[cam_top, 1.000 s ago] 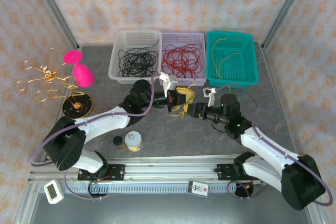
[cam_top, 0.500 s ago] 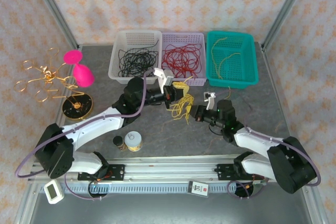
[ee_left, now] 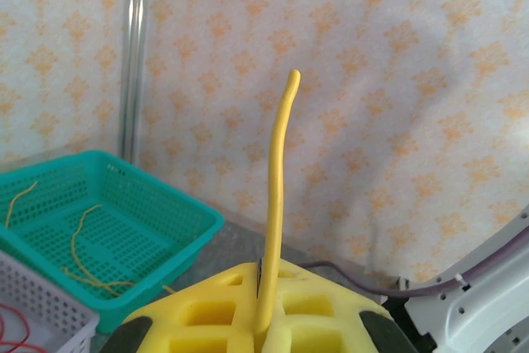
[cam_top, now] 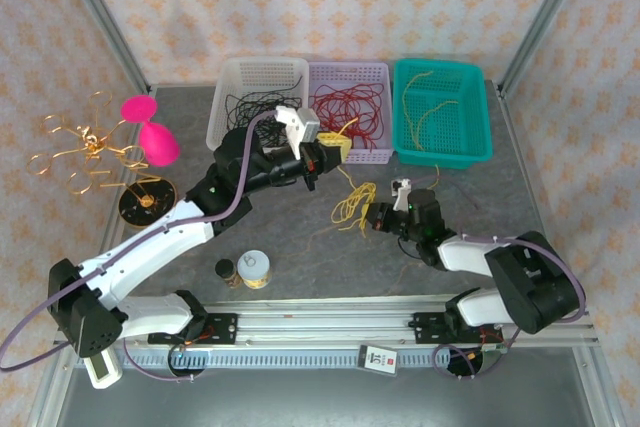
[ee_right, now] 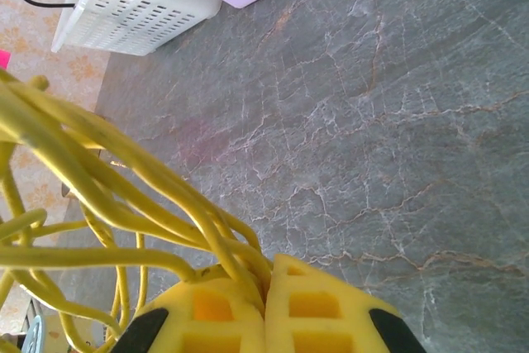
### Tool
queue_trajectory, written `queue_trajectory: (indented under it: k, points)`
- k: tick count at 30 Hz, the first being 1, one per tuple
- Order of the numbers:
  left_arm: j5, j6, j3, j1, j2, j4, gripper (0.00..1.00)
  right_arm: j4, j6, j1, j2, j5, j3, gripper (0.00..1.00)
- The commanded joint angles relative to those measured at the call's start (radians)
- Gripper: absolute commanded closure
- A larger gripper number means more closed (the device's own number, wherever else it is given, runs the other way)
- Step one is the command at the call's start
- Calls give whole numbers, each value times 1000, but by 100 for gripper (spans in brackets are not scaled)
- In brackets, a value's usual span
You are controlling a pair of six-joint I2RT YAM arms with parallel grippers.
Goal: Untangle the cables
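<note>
Yellow catches the eye first: the cables (cam_top: 351, 209) make a small loose tangle over the grey marbled counter (cam_top: 500, 197), a little right of the middle and on the near side of the row of baskets. I cannot tell whether the lowest loops rest on the stone.

The left claw (cam_top: 322, 150) is raised just in front of the lilac basket (cam_top: 350, 65) and clenched on a single yellow strand. Seen from its wrist, the strand comes up between the two yellow pads (ee_left: 207, 312) and its free end stands tall above them. From that claw the strand slants down and to the right into the tangle.

The right claw (cam_top: 373, 217) sits low, close to the counter, just right of the tangle. Its pads are pressed tight together on several yellow strands, which fan out from the pinch in long curves.

Along the far edge stand three baskets side by side. The white basket (cam_top: 225, 112) on the left holds black wires (cam_top: 262, 112), the lilac one in the middle holds red wires (cam_top: 345, 112), and the teal basket (cam_top: 482, 117) on the right holds a few yellow wires (cam_top: 405, 102).

Off to the left, well apart from the cables, are a pink goblet (cam_top: 152, 132) and a gold wire ornament (cam_top: 80, 147). Nearer the arms, left of the middle, a small lidded jar (cam_top: 255, 268) stands just beside a darker little jar (cam_top: 225, 272).
</note>
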Motion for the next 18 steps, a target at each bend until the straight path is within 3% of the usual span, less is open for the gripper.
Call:
queue_trajectory:
  k: [1, 18]
  points:
    - [-57, 64, 124, -9, -88, 22, 100, -130, 26, -35, 48, 108, -18, 100]
    - [-369, 274, 437, 32, -144, -257, 100, -62, 143, -157, 178, 123, -70, 100]
